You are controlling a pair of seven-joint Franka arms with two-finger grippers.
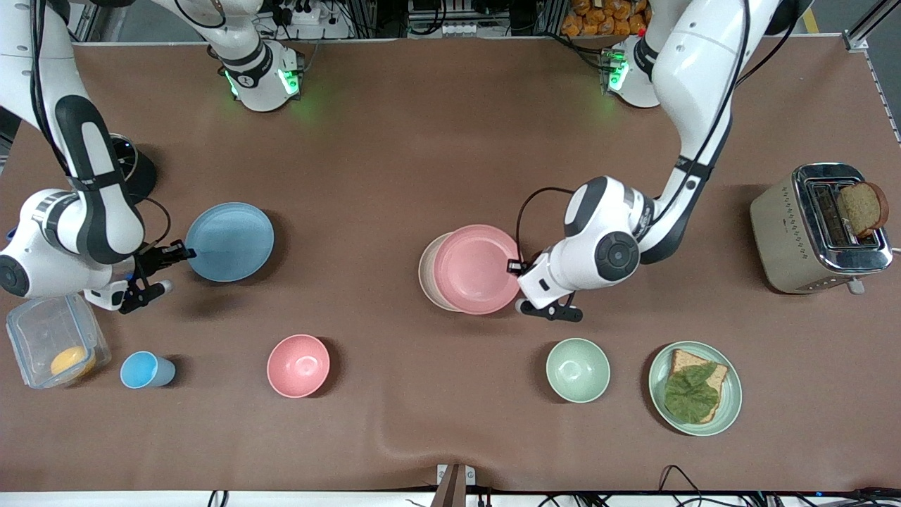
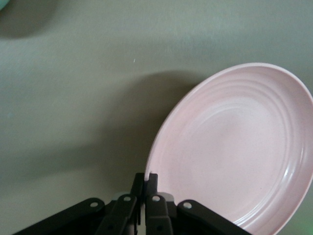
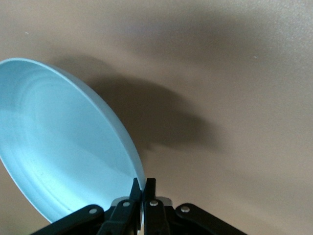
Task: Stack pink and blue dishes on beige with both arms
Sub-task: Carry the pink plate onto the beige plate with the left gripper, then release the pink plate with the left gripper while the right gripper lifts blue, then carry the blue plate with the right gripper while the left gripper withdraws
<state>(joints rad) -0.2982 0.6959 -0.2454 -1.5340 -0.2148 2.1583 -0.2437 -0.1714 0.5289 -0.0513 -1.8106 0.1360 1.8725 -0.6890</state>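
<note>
Nearest the front camera sit a small blue cup (image 1: 146, 370), a deep pink bowl (image 1: 298, 365), a pale green bowl (image 1: 578, 370) and a green plate (image 1: 732, 401) carrying bread and a leaf, all apart from the stacking work. Farther from the camera, the left gripper (image 1: 516, 267) is clamped shut on the rim of the pink plate (image 1: 477, 268), pinching the thin lip between its black fingers (image 2: 150, 182). That plate hangs tilted over the beige plate (image 1: 427, 273), of which only a cream crescent shows at the edge toward the right arm's end; whether the two touch I cannot tell. Gripping by the rim makes sense, since a flat dish offers no other purchase, and it seems the pink plate is about to be set down.

Toward the right arm's end of the table, the right gripper (image 1: 184, 251) is likewise closed on the rim of the blue plate (image 1: 230, 241), which the right wrist view shows lifted and slanted above its own shadow. It is well apart from the stack and probably goes on last.

All three plates are round, matte and shallow, with faint concentric rings and low rims. Brown matte covering spreads over the table (image 1: 394, 141).
</note>
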